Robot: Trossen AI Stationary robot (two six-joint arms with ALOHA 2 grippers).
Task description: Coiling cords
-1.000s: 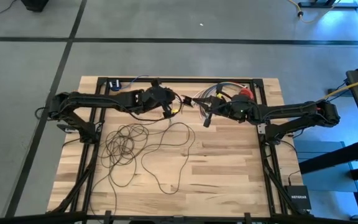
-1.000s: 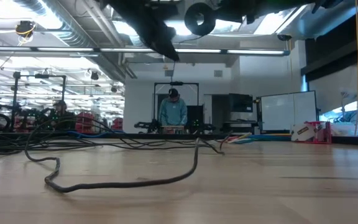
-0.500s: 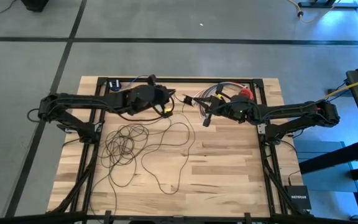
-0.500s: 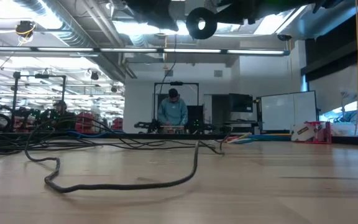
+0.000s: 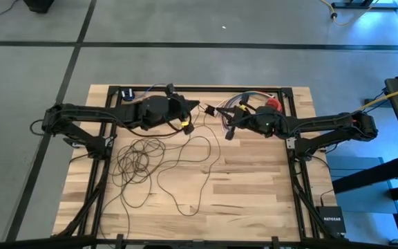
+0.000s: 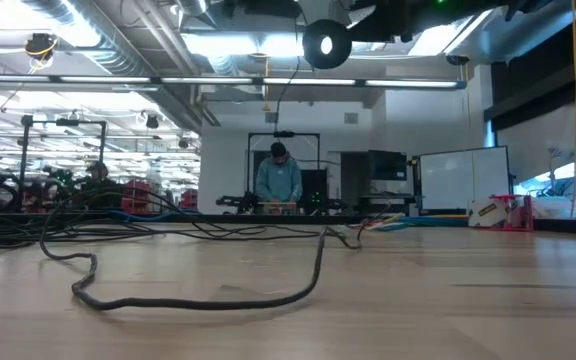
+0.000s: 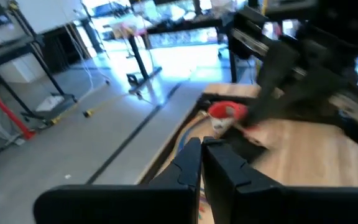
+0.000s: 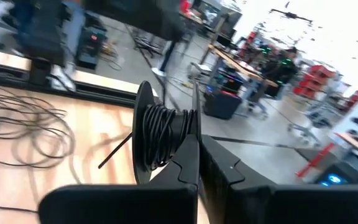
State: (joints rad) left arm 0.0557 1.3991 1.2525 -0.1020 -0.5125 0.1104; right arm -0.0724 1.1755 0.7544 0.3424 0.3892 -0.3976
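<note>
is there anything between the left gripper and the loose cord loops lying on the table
Nothing visible stands between them. The left gripper, shut, hangs above the table's far half, and the cords lie in loose loops on bare wood nearer the front. The multicoloured wires and the right gripper are off to the side.

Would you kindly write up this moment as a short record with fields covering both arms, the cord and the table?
Left gripper: fingers shut, raised over the table's far middle
Right gripper: fingers shut, a spool wound with black cord right at their tips
Cord: thin dark wire, mostly loose loops on the table's left half, one strand running up toward the grippers
Multicoloured wires: near the far edge, by the right arm
Table: light wood, near right part bare
Background: a person standing far behind the table
</note>
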